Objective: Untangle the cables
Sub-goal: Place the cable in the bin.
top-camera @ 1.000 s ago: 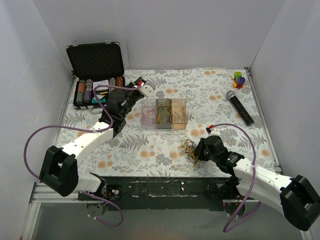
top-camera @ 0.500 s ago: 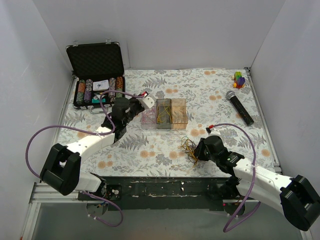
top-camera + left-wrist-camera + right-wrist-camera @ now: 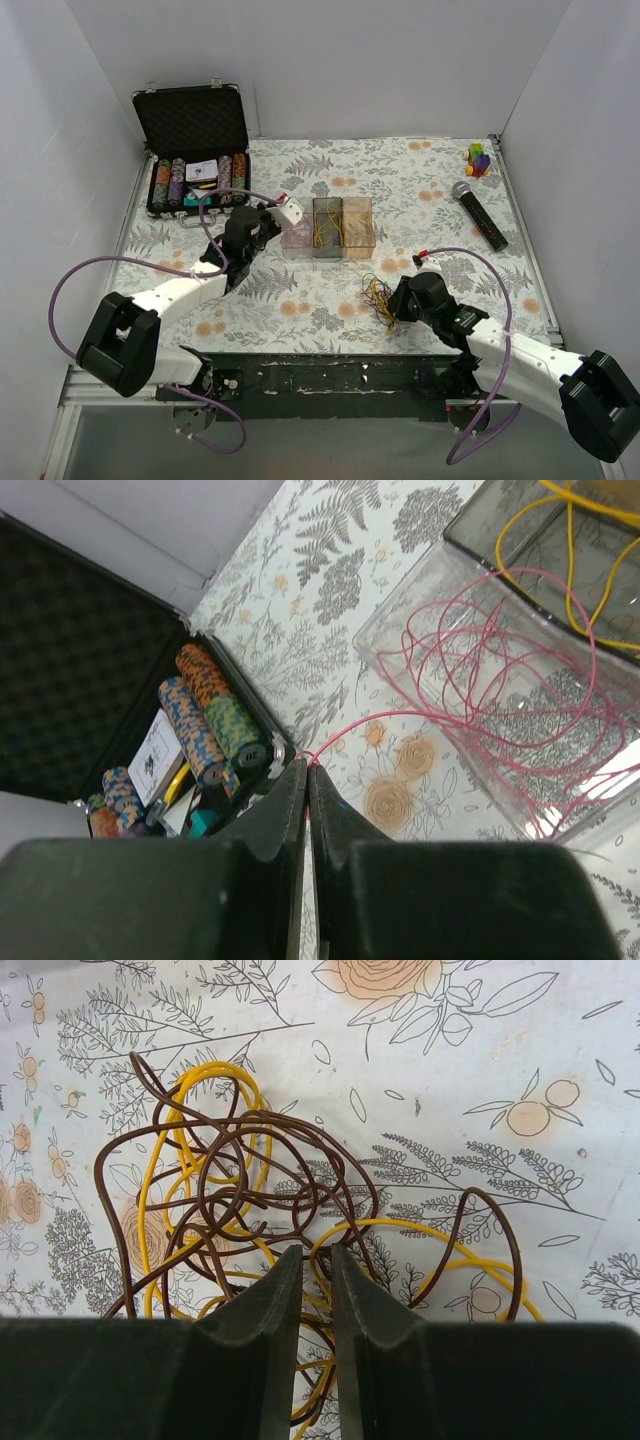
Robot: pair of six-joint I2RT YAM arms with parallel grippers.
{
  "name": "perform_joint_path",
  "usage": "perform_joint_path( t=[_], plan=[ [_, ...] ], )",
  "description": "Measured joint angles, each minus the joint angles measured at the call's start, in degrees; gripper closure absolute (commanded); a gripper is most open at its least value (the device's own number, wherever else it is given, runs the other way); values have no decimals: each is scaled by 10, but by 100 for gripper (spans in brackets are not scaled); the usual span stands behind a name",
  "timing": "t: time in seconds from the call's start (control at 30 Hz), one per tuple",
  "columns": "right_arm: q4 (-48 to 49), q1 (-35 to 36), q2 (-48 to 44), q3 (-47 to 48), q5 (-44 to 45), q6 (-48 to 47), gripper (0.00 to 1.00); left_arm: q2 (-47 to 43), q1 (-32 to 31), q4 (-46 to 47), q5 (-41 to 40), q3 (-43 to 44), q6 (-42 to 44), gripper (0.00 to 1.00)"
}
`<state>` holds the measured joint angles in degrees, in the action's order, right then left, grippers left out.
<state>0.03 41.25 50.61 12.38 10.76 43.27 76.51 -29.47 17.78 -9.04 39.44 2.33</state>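
Observation:
The cables (image 3: 378, 298) are a small tangle of brown and yellow thin wires on the floral table near the front; they also show in the right wrist view (image 3: 230, 1190). My right gripper (image 3: 394, 305) (image 3: 310, 1252) sits on the tangle's right edge, its jaws almost closed with strands running between them. My left gripper (image 3: 272, 228) (image 3: 307, 768) is shut on one end of a pink wire (image 3: 480, 670). The rest of that wire lies coiled in the clear left compartment of the three-part tray (image 3: 297, 240). Yellow wires (image 3: 580, 540) lie in the grey middle compartment.
An open black case of poker chips (image 3: 195, 180) stands at the back left, close behind my left gripper. A microphone (image 3: 480, 214) and a small colourful toy (image 3: 479, 158) lie at the back right. White walls enclose the table.
My left gripper has moved from beside the case toward the near side, down to the tray's left compartment, with the pink wire. The right arm and the tangle have not moved.

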Motion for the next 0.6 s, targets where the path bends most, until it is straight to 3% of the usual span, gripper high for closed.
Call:
perform_joint_path(
  t=[0.4,0.6],
  plan=[
    [6,0,0,-3,0,1,74,-63,21,-33,-41,-15,-72,100],
    [12,0,-4,-8,0,1,74,-63,20,-42,-37,-15,-50,100]
  ],
)
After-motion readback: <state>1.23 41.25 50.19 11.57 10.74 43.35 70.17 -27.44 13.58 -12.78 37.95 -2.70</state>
